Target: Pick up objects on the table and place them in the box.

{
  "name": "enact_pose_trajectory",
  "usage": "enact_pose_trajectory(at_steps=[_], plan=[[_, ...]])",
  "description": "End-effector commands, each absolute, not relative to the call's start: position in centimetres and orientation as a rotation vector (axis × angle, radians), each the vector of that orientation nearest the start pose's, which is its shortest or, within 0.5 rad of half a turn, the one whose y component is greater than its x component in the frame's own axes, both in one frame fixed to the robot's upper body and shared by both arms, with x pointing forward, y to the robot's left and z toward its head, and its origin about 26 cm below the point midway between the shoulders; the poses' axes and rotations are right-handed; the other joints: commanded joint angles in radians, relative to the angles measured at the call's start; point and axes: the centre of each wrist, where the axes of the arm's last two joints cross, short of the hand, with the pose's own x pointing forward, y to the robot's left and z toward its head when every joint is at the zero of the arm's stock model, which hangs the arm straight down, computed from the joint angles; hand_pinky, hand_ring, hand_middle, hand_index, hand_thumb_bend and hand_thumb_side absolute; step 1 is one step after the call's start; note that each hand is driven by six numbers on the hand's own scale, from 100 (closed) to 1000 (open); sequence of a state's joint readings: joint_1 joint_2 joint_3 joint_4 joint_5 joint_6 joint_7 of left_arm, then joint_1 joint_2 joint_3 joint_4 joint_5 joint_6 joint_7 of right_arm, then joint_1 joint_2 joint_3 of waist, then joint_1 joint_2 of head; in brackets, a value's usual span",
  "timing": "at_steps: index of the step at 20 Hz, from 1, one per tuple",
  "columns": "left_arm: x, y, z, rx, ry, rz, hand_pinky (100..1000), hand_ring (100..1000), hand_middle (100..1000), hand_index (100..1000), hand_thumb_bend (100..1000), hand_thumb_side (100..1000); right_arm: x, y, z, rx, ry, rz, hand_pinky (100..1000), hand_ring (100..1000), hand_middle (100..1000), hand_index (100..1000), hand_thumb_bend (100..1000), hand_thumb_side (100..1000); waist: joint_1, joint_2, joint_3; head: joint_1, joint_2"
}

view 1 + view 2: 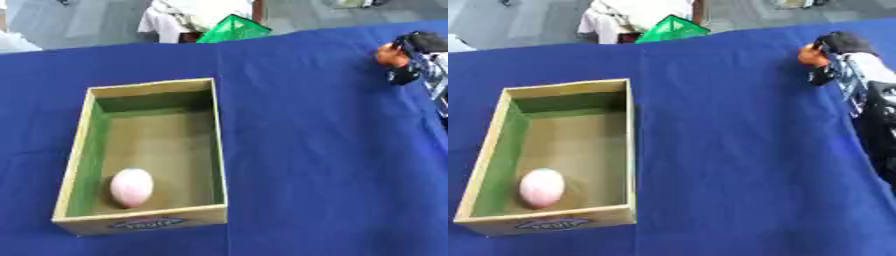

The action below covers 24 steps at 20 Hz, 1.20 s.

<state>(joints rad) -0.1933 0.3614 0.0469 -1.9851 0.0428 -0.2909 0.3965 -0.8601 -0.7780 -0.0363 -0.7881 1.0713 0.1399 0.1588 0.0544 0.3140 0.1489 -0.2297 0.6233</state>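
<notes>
An open cardboard box (pixel 220 150) with green inner walls lies on the blue tablecloth at the left. A pale pink ball (pixel 131 187) rests inside it near the front wall. At the far right, my right hand (pixel 833 50) is over the cloth, its black fingers curled round a small orange-brown object (pixel 809 55). The arm runs down the right edge of the right eye view. My left hand shows in neither view.
The blue cloth (pixel 315 165) covers the whole table between the box and my right hand. Beyond the far table edge stand a green triangular thing (pixel 233 29) and a white draped shape (pixel 632 17) on a grey floor.
</notes>
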Motion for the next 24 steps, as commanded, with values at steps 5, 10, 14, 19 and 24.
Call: enact_pose_trajectory(at_steps=[5, 10, 14, 19, 24], plan=[[28.8, 28.9, 18.3, 0.337, -2.528, 0.085, 755, 876, 736, 756, 173, 864, 42.1, -47.3, 24.5, -1.653, -0.955, 0.841, 608, 595, 532, 671, 100, 100, -0.001, -0.015, 0.003, -0.002, -0.004], [28.8, 29.0, 18.3, 0.339, -2.528, 0.085, 756, 876, 736, 756, 174, 863, 41.9, -47.0, 24.6, -1.674, -1.057, 0.835, 589, 567, 524, 662, 100, 100, -0.006, -0.017, 0.001, -0.005, 0.005], [28.8, 29.0, 18.3, 0.344, -2.528, 0.084, 756, 875, 736, 756, 177, 861, 41.5, -46.4, 25.7, -1.687, -1.146, 0.86, 586, 563, 524, 661, 100, 100, -0.011, -0.022, -0.001, -0.005, 0.016], [28.8, 29.2, 18.4, 0.356, -2.53, 0.079, 757, 875, 736, 757, 178, 857, 40.7, -45.1, 27.2, -1.718, -1.297, 0.96, 583, 563, 526, 661, 100, 100, -0.02, -0.028, -0.008, 0.007, 0.035], [28.8, 29.3, 18.4, 0.359, -2.531, 0.075, 757, 875, 736, 757, 179, 855, 40.0, -42.7, 27.4, -1.681, -1.475, 1.103, 582, 564, 528, 660, 100, 100, -0.026, -0.034, -0.009, 0.016, 0.05]])
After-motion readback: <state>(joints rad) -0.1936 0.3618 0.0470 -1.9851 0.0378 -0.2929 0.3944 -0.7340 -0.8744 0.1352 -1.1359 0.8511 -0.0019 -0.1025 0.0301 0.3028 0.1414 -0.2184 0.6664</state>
